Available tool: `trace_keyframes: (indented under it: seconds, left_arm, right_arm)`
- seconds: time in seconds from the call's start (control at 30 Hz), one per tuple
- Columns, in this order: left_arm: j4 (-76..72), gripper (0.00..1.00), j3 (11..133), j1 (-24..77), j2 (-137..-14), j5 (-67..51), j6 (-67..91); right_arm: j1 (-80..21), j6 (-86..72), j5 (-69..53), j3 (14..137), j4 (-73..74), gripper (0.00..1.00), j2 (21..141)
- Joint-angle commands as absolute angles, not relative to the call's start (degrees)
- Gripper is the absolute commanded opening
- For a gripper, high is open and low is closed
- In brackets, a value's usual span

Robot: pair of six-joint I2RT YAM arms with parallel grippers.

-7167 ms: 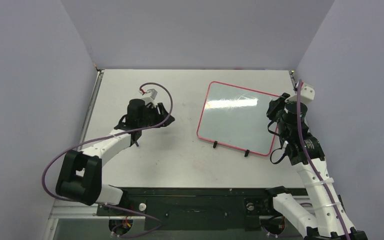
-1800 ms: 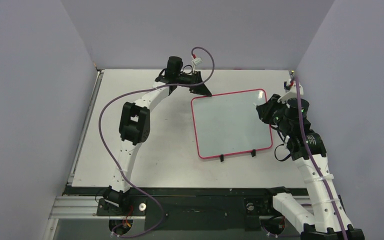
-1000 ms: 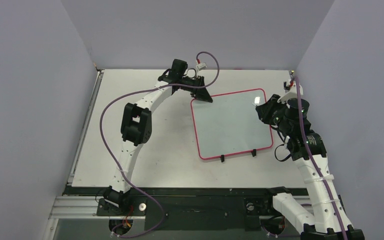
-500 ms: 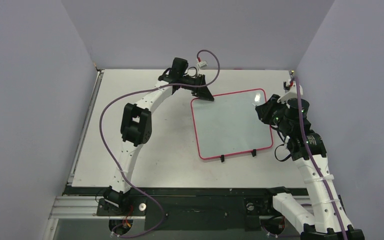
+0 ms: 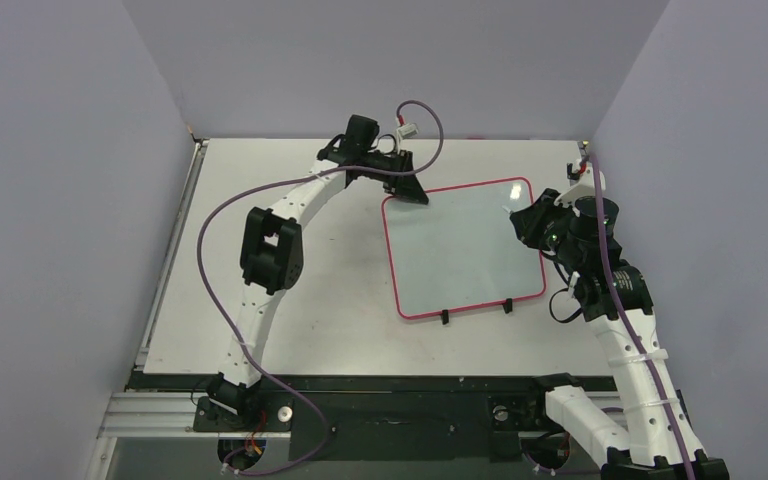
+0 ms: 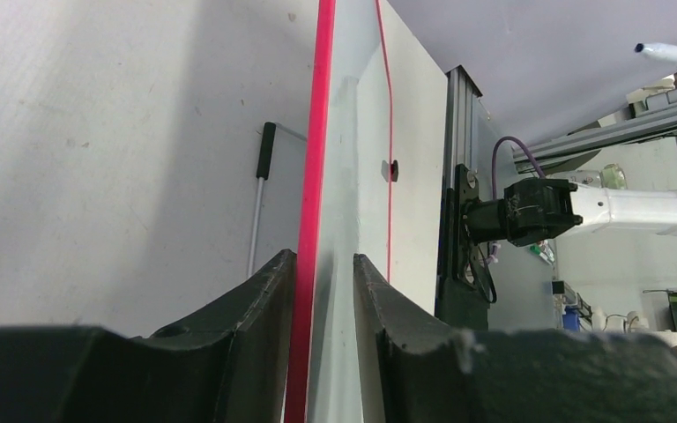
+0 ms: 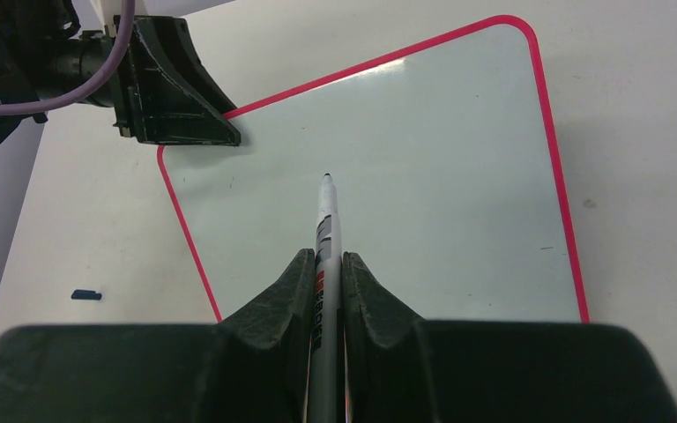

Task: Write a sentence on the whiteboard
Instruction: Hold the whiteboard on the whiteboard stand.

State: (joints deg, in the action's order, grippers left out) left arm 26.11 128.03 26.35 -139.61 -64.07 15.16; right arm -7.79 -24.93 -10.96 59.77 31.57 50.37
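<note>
Right gripper (image 7: 328,257), right of the top view: jaws pinch a pen (image 7: 327,211), its tip pointing out over the board. The tip does not touch the surface.

Whiteboard (image 5: 460,250) stands tilted on the table (image 5: 330,300), centre right, black feet (image 5: 443,317) at its near edge. Surface is bare, no lettering.

Left gripper (image 5: 410,193) sits at the board's upper-left corner, one jaw either side of the pink frame. Cannot tell whether this is a firm clamp or a loose straddle.

Judgement: set-up step, writing not begun. The next move calls for a steady hold at that corner, then lowering the pen tip to the board's upper-left area with light pressure for the first stroke.
</note>
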Motion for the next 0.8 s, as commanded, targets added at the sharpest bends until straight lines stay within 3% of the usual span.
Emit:
trace_keyframes:
  seconds: [0.0,0.37,0.47,0.77]
  left_arm:
    - [30.41,0.26,130.39,27.11,-136.09,-62.70,10.49]
    - [30.78,0.09,130.51,27.82,-133.76,-61.32,9.27]
    - [30.91,0.00,129.53,28.06,-132.15,-60.37,8.23]
    - [25.43,0.00,120.12,29.71,-126.98,-55.56,6.40]
  right_arm:
    - [-7.29,-25.87,-11.58,59.69,29.62,0.00,49.76]
    - [-7.36,-26.31,-12.40,59.64,29.49,0.00,49.65]
    - [-7.46,-26.43,-12.94,59.62,29.32,0.00,49.66]
    - [-12.08,-26.93,-14.92,57.60,26.29,0.00,49.43]
